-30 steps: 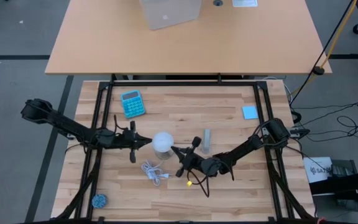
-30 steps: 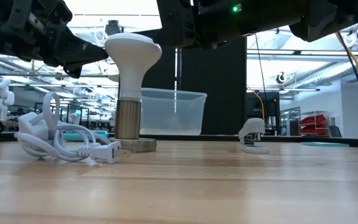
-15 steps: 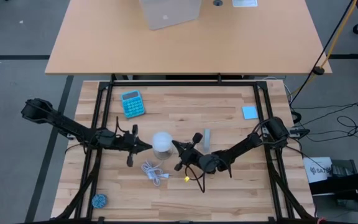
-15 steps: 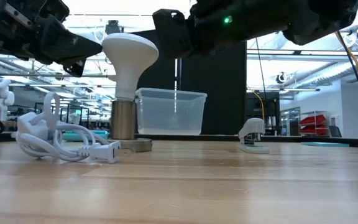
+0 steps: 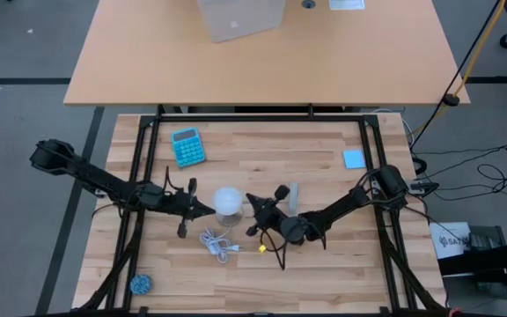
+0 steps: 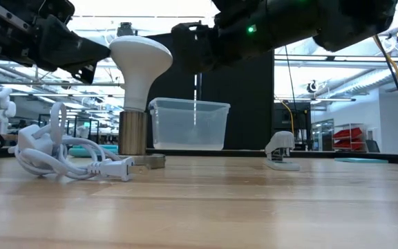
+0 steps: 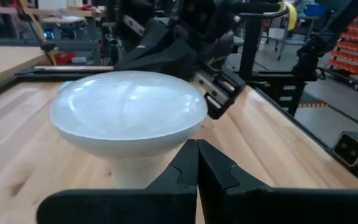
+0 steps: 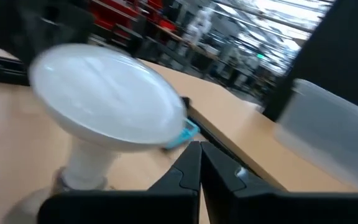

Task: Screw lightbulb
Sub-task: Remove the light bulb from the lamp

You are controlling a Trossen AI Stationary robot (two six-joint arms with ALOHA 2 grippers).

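Observation:
The white lightbulb (image 5: 228, 200) stands upright, dome up, its narrow base in a brassy socket (image 6: 133, 131) on a flat disc (image 6: 155, 160) at mid-table. A white cord (image 5: 218, 242) coils on the wood just nearer. My left gripper (image 5: 208, 210) is shut and level at the dome's left side. My right gripper (image 5: 249, 201) is shut and level at the dome's right side. Both wrist views look along the shut fingers at the dome (image 7: 126, 109) (image 8: 104, 93). My left gripper meets the rim of the bulb's dome (image 6: 114, 50) on its left side with its shut fingertips, coming level from the table's left. The bulb stays upright in the socket. My right gripper has its shut fingertips (image 6: 178, 43) just short of the dome's rim (image 6: 169, 55) on the right side, coming level from the table's right. The bulb stands in the socket between the two tips.
On the wood lie a teal calculator (image 5: 187, 147) at the far left, a grey bar (image 5: 293, 198) right of the bulb, a blue pad (image 5: 353, 158) at the far right and a small blue object (image 5: 139, 283) at the near left. A clear tub (image 6: 188, 124) stands on the far table.
My right gripper has gone a little toward the table's left and far edge and its wrist has turned. My left gripper has gone a little toward the table's near edge and turned at the wrist. The bulb, with socket and disc, has slid slightly toward the table's left, still upright.

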